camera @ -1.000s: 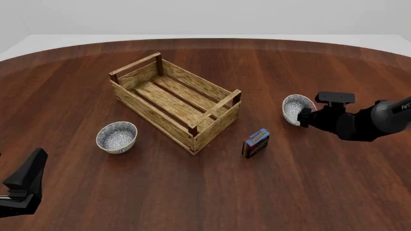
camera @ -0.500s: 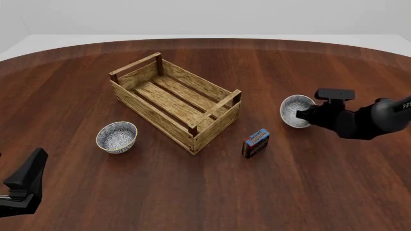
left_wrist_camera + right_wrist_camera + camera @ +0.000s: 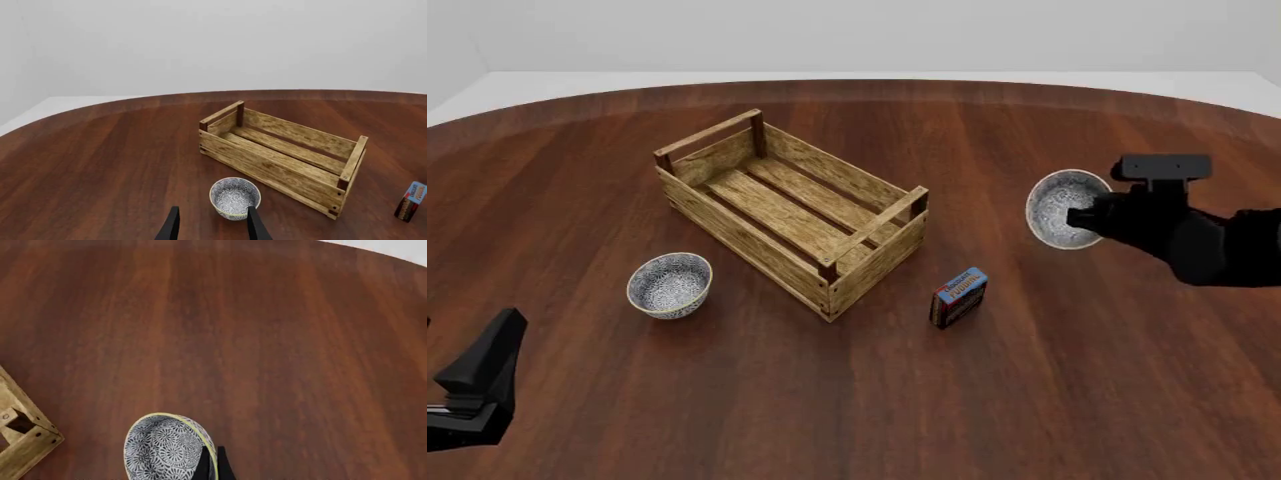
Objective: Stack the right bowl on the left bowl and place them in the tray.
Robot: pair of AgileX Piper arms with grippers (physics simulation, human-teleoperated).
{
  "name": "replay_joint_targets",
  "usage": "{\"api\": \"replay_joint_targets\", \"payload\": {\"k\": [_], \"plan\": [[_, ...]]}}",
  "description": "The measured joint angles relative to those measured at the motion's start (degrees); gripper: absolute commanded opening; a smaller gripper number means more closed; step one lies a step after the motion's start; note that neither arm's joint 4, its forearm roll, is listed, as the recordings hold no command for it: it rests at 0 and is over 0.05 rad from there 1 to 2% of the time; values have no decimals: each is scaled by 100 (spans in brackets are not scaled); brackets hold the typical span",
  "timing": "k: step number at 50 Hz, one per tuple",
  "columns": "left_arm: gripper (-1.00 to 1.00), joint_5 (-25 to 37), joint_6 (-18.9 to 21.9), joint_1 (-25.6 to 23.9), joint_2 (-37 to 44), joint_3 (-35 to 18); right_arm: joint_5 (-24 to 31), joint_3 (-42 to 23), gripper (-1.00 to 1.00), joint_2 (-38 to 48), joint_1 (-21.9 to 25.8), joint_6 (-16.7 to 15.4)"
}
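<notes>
Right end effector (image 3: 1084,218) pinches the right bowl (image 3: 1062,208) rim (fingertips mostly cut off).

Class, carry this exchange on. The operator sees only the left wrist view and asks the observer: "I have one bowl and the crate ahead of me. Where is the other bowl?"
Observer: In the front view the right bowl is well to the right of the tray, at the right gripper.
Operator: Is it actually gripped?
Observer: Yes. The right wrist view shows the fingers pinching its rim, one inside and one outside.
Operator: Is it sitting level?
Observer: No. It is tipped steeply, so its patterned inside faces the front camera.
</notes>
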Motion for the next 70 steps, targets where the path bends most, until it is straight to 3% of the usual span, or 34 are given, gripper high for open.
{"api": "replay_joint_targets", "payload": {"k": [24,44,57,70], "plan": [[100,36,18,-57,-24,0,29,1216,-100,-2691,424,35],[100,-95,46,-53,109,-3,661,1714,-100,-4637,1265,-30],[100,-95,8,26,118,-3,1025,1872,-100,-5512,1686,-105],[100,-5,-149,-90,53,-13,1114,1940,-100,-5798,1932,-180]]}}
